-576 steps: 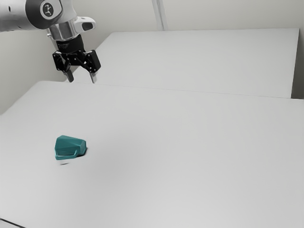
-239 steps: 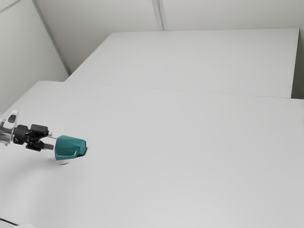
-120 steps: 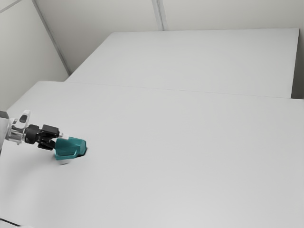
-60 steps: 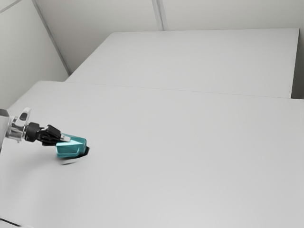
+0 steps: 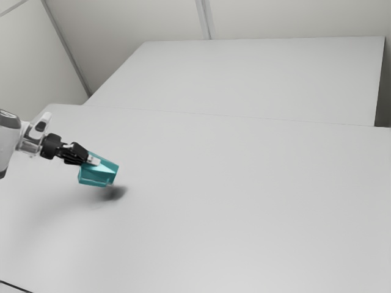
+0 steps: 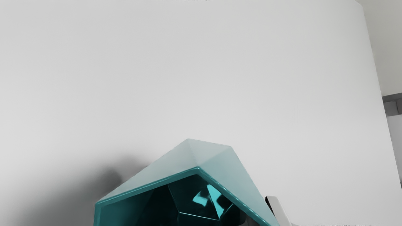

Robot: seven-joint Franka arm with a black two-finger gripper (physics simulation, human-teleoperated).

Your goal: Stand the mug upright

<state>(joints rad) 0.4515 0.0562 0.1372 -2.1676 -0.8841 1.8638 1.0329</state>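
Mug [image 5: 96, 173]: teal, hard and glossy, walls cut into flat facets that meet at crisp ridges. We find it held clear of the table [image 5: 232, 201], over the part toward the exterior view's left, nearer the slanting edge on that side than the opposite end, and out from the far corner there. It is tilted, well off upright: mouth toward the gripper [image 5: 95, 161], base pointing away and somewhat down. A soft dark shadow [image 5: 113, 193] lies on the tabletop below, apart from the mug.

Jaws: closed down on the mug's wall near the rim, only that wall's thickness between them. In the wrist view we note one pale, flat-sided finger [image 6: 278, 209] along the outside; a dim grey piece of the other shows within the mouth.

Same view, mouth: angular, bounded by straight runs of smooth, rounded rim [image 6: 150, 185]. Inside, deep teal going nearly black, with bright, broken reflections and a pale seam between facets. Outer faces wash out to a milky blue-green.

Table: matt, pale grey, plain and smooth. Past its long far edge we see a similar pale slab [image 5: 244, 73], then light wall panels [image 5: 122, 36] with a narrow upright strip [image 5: 204, 18].
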